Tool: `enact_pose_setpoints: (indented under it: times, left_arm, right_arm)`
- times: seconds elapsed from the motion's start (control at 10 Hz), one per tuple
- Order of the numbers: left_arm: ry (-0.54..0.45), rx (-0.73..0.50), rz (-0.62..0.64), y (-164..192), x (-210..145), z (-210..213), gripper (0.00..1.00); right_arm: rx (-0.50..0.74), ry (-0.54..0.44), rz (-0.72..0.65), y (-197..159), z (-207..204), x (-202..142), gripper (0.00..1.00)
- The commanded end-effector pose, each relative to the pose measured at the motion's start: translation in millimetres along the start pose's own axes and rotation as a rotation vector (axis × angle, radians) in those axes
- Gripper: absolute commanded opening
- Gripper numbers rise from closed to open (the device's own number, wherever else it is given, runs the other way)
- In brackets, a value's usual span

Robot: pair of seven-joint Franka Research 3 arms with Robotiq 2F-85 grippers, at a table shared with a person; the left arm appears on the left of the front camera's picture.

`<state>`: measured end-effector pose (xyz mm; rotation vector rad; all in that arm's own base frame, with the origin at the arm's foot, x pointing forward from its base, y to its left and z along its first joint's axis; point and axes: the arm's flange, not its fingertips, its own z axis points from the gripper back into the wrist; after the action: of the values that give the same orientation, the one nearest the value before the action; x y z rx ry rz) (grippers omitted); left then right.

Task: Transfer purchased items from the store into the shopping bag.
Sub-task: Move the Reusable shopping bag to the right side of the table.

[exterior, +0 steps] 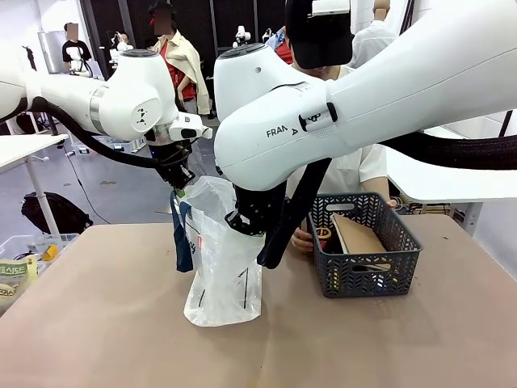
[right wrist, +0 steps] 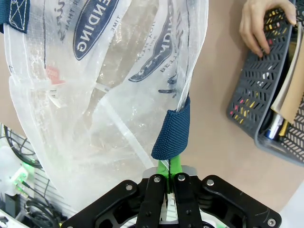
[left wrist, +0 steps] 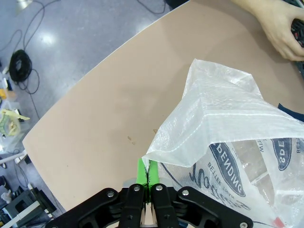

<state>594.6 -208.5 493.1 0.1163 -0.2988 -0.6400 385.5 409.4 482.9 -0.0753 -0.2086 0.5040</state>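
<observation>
Left claw (left wrist: 148,168) clamped on shopping bag (left wrist: 228,123) rim. Right claw (right wrist: 169,167) clamped on opposite rim by navy strap (right wrist: 172,128). Bag upright on table (exterior: 97,323), mouth held open. Basket (exterior: 363,279) beside it holds items, person's hand (right wrist: 260,23) on it. Likely most transfer ahead; bag contents unclear.

Glossy grey floor (left wrist: 71,42), white side tables (exterior: 440,187)

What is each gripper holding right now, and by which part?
Both hold the shopping bag. The left gripper pinches the thin plastic rim of its mouth; the right gripper pinches the end of a navy strap handle at the rim.
</observation>
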Motion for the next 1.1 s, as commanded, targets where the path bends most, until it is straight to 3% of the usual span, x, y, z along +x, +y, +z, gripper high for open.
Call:
enact_pose_setpoints:
  times: [0.0,1.0]
  left_arm:
    - [-0.003,0.003,0.000,1.6,0.1,1.3,0.00]
    - [-0.003,0.003,0.000,1.6,0.1,1.3,0.00]
  right_arm:
    - [0.005,-0.007,-0.006,-0.9,-1.3,-4.3,0.00]
    - [0.005,-0.007,-0.006,-0.9,-1.3,-4.3,0.00]
